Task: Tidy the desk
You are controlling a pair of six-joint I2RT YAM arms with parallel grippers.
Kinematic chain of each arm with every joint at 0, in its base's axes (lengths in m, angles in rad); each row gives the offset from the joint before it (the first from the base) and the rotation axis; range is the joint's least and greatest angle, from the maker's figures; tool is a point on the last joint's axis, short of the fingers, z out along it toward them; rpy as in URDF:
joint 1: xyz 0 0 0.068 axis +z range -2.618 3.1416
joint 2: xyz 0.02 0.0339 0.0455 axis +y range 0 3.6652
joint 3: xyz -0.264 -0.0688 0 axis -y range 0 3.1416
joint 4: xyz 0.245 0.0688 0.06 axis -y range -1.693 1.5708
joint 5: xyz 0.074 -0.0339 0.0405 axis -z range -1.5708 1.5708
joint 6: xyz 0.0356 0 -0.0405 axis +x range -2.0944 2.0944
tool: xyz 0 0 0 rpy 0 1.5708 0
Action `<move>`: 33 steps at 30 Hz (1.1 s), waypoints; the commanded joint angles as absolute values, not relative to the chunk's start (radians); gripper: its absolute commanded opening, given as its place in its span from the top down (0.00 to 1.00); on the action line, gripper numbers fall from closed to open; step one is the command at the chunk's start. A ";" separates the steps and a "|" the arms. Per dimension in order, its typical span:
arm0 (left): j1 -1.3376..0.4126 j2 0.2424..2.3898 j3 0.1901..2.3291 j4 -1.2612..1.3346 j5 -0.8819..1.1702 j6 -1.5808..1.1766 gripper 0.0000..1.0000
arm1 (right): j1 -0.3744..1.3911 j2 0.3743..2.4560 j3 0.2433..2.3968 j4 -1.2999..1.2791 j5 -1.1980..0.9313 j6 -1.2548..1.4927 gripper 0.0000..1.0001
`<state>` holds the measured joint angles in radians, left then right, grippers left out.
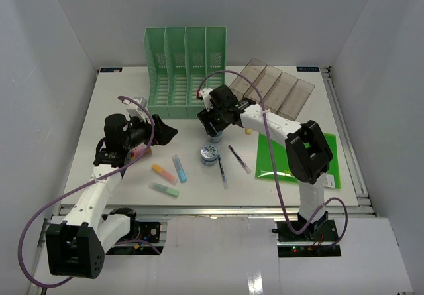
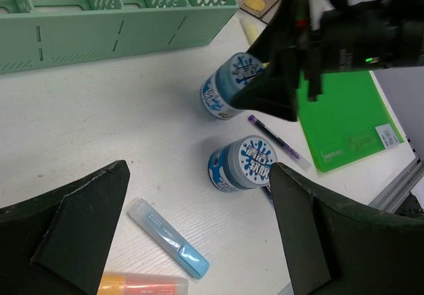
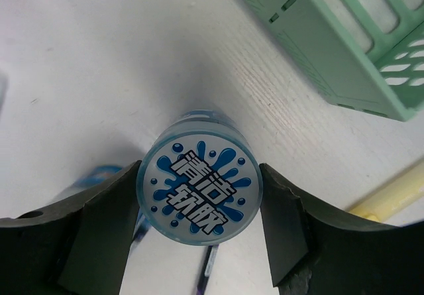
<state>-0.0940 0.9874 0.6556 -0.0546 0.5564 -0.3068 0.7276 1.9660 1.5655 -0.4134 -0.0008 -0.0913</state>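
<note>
Of two round blue-and-white plastic tubs [image 2: 244, 164], one stood on the large white desk [image 1: 119, 103] before a green slotted rack [image 1: 185, 69]. Right gripper [image 1: 214, 128] straddled the rack-side tub [image 3: 199, 192], jaws hugging it, holding it just above the desk. Left gripper [image 2: 199, 229] hung wide, empty.

desk [image 1: 112, 89] | we see a large flat white rectangular top, level, with thin metal rail edges | green file rack [image 1: 185, 69] stands at its far side

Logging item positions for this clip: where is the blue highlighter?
The blue highlighter lies left of centre on the desk in the top view, between the orange highlighter and the nearer round jar.
</note>
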 commanded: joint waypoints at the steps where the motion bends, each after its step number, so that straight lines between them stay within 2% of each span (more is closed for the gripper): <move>1: -0.098 0.979 0.688 -0.063 0.556 -0.297 0.02 | 0.649 1.711 1.566 -0.410 -0.197 -0.243 0.92; 8: -0.100 0.981 0.689 -0.058 0.577 -0.303 0.02 | 0.350 1.516 1.488 -0.393 -0.274 -0.216 0.92; 10: -0.100 0.985 0.689 -0.058 0.585 -0.308 0.02 | 0.233 1.495 1.466 -0.380 -0.242 -0.187 0.92; 15: -0.102 0.991 0.689 -0.055 0.600 -0.311 0.02 | 0.083 1.521 1.428 -0.288 -0.139 -0.069 0.92; 20: -0.105 0.992 0.687 -0.055 0.596 -0.308 0.02 | 0.024 1.600 1.434 -0.162 -0.006 -0.025 0.92; 33: -0.109 1.012 0.689 -0.057 0.608 -0.307 0.02 | -0.034 1.867 1.580 -0.118 0.082 -0.033 0.92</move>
<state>-0.1024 1.0107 0.6556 -0.0601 0.5903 -0.3115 -0.0312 1.8422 1.4986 -0.2224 0.0336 -0.0303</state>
